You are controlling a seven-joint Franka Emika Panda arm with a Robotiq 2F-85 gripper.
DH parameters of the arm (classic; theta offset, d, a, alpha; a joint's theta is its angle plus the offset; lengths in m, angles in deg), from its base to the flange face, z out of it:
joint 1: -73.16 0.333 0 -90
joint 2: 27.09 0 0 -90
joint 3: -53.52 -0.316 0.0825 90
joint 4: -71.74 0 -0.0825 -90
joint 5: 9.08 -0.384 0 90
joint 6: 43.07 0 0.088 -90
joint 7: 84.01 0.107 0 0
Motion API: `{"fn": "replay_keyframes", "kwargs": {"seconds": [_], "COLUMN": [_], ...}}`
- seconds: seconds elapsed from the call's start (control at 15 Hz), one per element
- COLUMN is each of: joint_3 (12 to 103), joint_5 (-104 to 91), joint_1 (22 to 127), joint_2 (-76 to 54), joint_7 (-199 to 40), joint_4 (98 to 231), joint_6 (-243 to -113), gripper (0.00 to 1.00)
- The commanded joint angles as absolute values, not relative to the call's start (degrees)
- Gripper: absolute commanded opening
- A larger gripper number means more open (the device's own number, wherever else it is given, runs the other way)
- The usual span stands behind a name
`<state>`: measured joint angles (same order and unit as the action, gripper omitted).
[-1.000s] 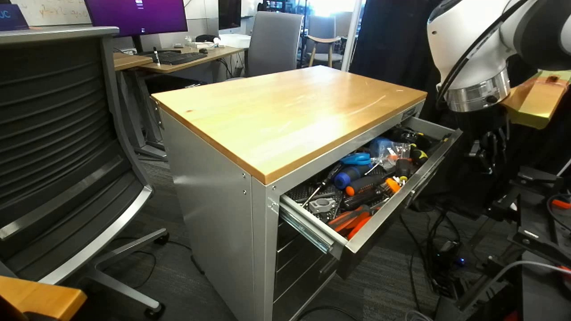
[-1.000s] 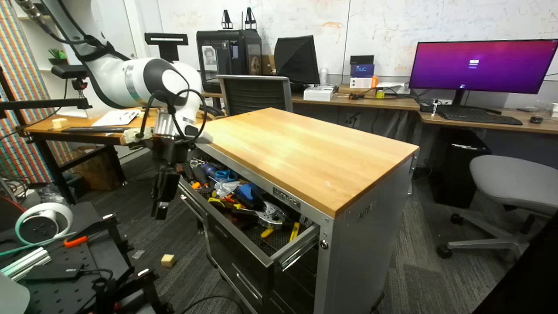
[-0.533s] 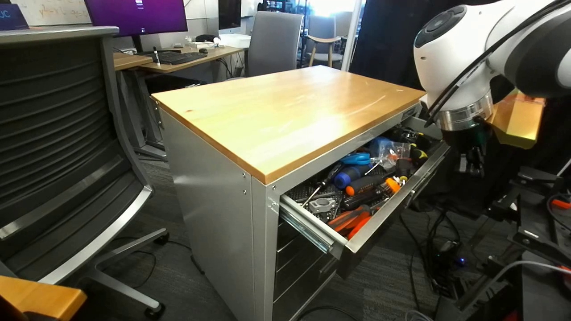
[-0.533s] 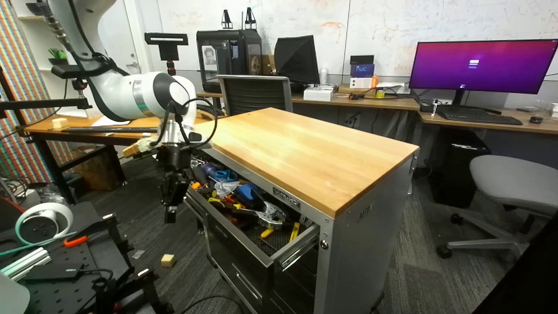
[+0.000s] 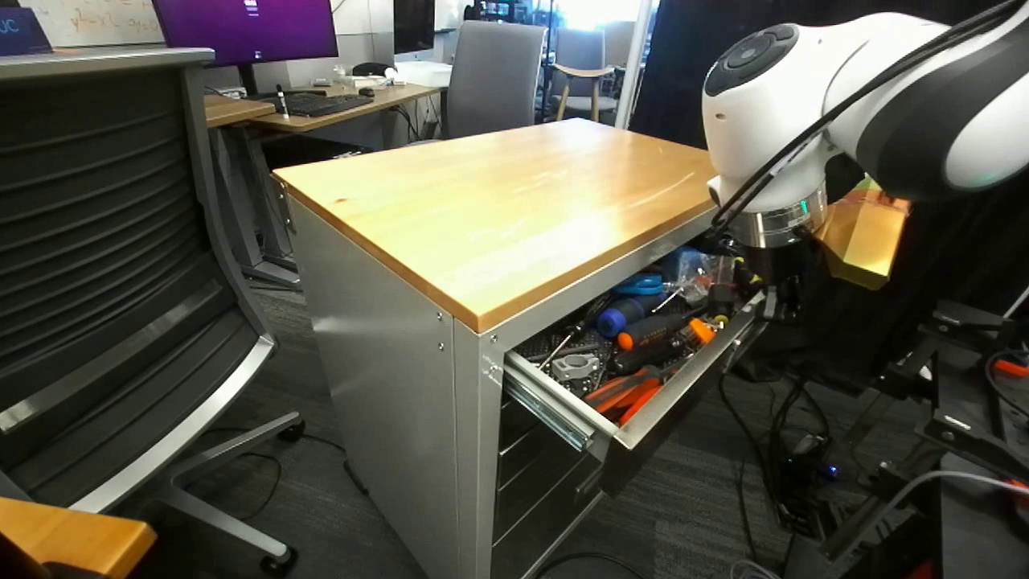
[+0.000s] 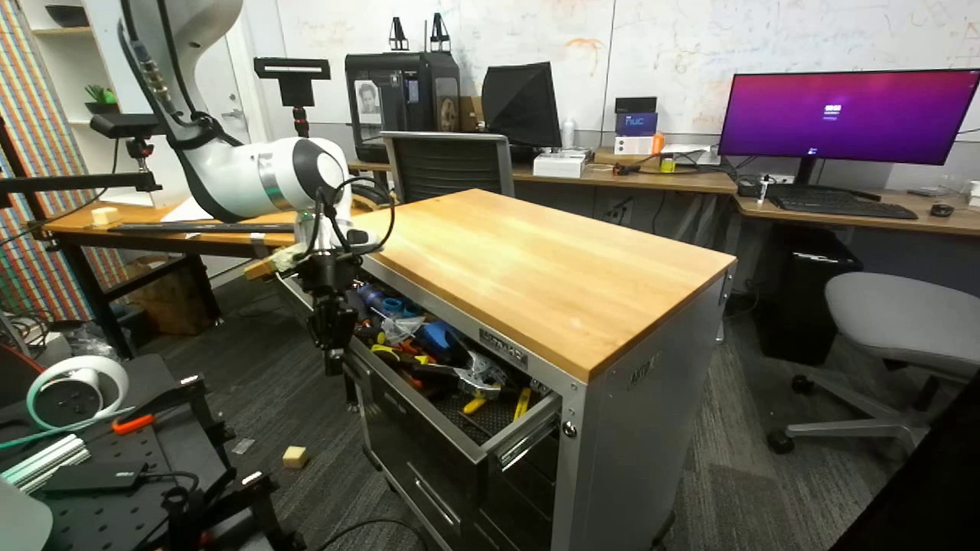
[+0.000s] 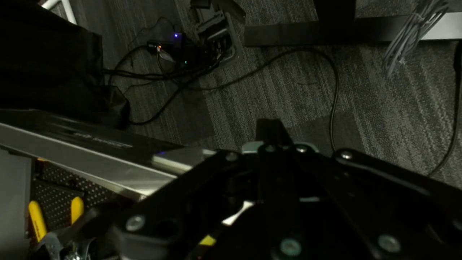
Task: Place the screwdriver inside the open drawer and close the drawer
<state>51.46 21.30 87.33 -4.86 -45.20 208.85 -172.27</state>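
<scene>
The drawer [image 5: 691, 384] stands part-way out of the wood-topped cabinet, full of mixed tools. A stubby black tool with a yellow end [image 5: 723, 302] lies among them; whether it is the screwdriver I cannot tell for sure. My gripper [image 6: 334, 361] points down outside the drawer's front, close against it, and seems to touch it. In the wrist view the gripper [image 7: 273, 136] has its fingers together with nothing seen between them. The drawer's front rim [image 7: 90, 160] runs along the left there, its pull [image 7: 177, 159] beside the left finger. Part of the drawer's contents is hidden behind the arm.
The cabinet's wooden top [image 5: 514, 209] overhangs the drawer. Orange-handled pliers [image 5: 623, 390], a blue-handled tool [image 5: 621, 316] and yellow-handled tools [image 6: 475, 404] fill the drawer. A black equipment stand [image 6: 145, 451] rises near the arm. Cables [image 7: 317, 54] and a small block [image 6: 295, 457] lie on the floor.
My gripper has come toward the cabinet up to the drawer's front, and its fingers have closed together. In the last half second the drawer has slid slightly inward.
</scene>
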Motion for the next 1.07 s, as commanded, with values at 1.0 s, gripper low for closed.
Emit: {"fn": "replay_keyframes", "kwargs": {"seconds": [1.0], "joint_3": [50.87], "joint_5": [77.22], "joint_1": [90.53], "joint_2": [1.61], "joint_7": [1.86], "joint_4": [199.94], "joint_6": [-180.76], "gripper": [0.01]}}
